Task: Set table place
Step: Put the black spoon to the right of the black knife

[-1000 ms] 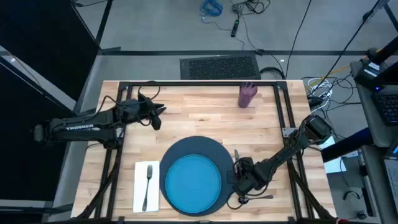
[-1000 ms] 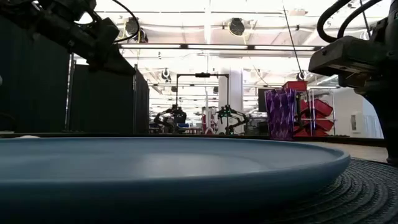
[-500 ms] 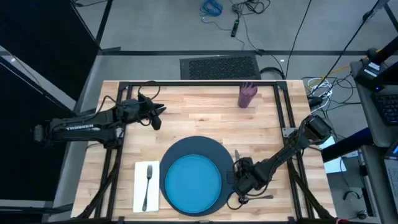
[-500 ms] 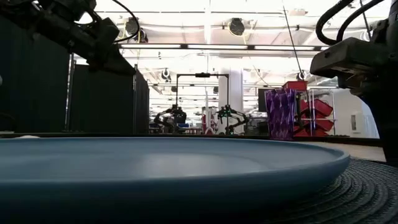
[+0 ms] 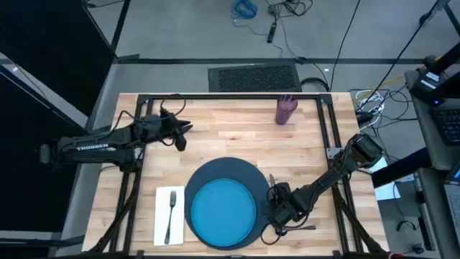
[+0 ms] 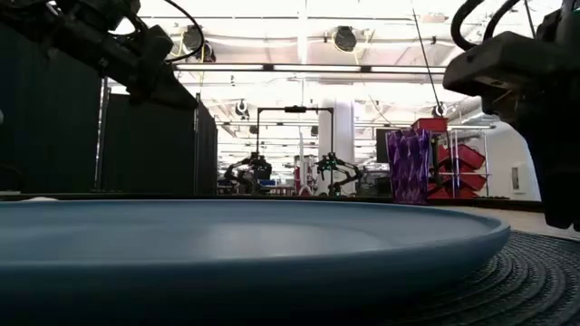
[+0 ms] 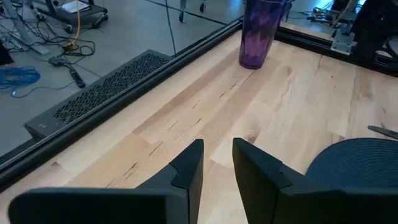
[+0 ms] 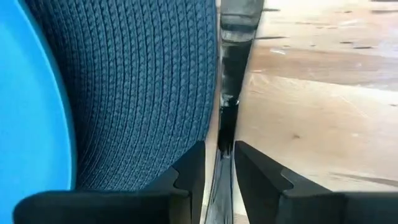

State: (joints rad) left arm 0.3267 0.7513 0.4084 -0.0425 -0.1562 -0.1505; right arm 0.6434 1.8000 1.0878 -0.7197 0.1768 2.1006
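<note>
Counter (image 5: 230, 137): light planked wood, matt. Charger (image 8: 149, 87): coarse woven weave. Plate (image 8: 28, 118): smooth, glossy. Cup (image 7: 260, 31): translucent purple plastic.

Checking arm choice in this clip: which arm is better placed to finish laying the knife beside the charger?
The right. Its hand is already down at the charger's right edge, fingers open around the knife. The left hand hovers far off over bare table, holding nothing.

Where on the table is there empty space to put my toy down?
Bare wood lies between the purple cup and the charger, and on the table right of the cup. It is crowded beside the charger, where the right gripper is open around a knife, and around the napkin.
</note>
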